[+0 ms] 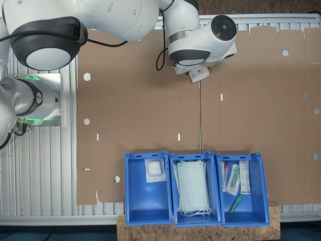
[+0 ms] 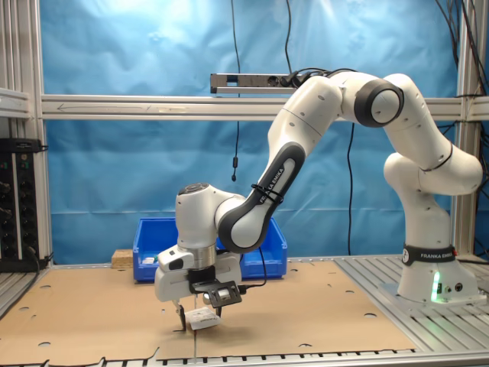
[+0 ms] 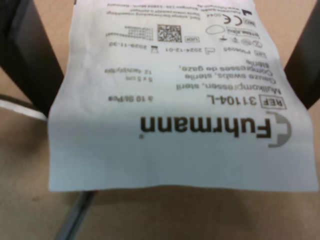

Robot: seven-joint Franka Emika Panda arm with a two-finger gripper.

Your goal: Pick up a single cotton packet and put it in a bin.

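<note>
The cotton packet (image 3: pixel 175 100) is a flat white packet with dark print, and it is between my dark fingers (image 3: pixel 25 65) in the wrist view. My gripper (image 2: pixel 191 315) is open around it, just above the brown cardboard (image 2: pixel 306 313). In the first exterior view the packet (image 1: pixel 199 74) pokes out from under the white wrist, well above the row of bins in the picture. Three blue bins stand side by side: one (image 1: pixel 128 191) at the first exterior view's left, a middle one (image 1: pixel 172 193), and one (image 1: pixel 263 191) at the first exterior view's right.
A plain white pad (image 1: pixel 155 170) lies in one end bin, pale green masks (image 1: pixel 193 188) in the middle bin, and several small packets (image 1: pixel 235 178) in the other end bin. The robot's base (image 2: pixel 428 279) stands on the ribbed metal table. Bare cardboard (image 1: pixel 140 100) lies between gripper and bins.
</note>
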